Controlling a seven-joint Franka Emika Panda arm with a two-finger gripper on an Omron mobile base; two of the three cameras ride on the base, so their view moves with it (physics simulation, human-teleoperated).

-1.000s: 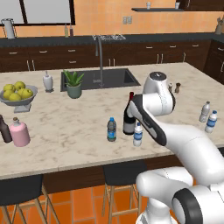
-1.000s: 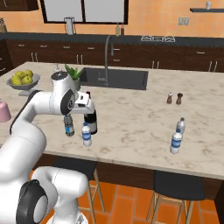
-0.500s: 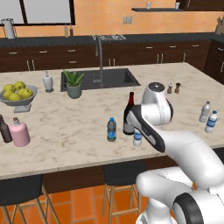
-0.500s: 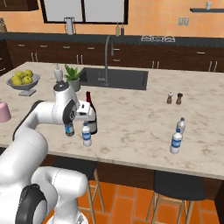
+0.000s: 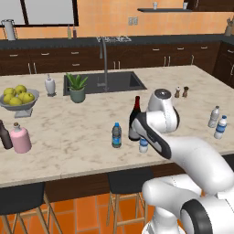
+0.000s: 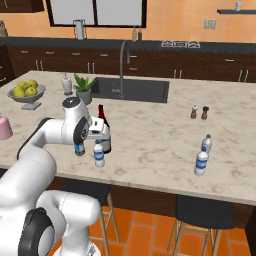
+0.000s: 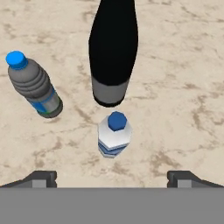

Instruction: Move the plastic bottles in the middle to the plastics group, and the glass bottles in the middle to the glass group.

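I have the gripper (image 7: pixel 112 177) above the clear water bottle (image 7: pixel 113 134), its fingers spread wide and holding nothing. That bottle stands just near of the wine bottle (image 7: pixel 113 52), with the dark-tinted bottle (image 7: pixel 34 85) to their left on the counter (image 7: pixel 183 87).

Both base views look forward and down over the worktop (image 5: pixel 82 137) from behind the arm, sharing the wine bottle (image 5: pixel 134 119) and sink (image 6: pixel 131 90); the hand view looks steeply down, close above that bottle (image 7: pixel 113 52).
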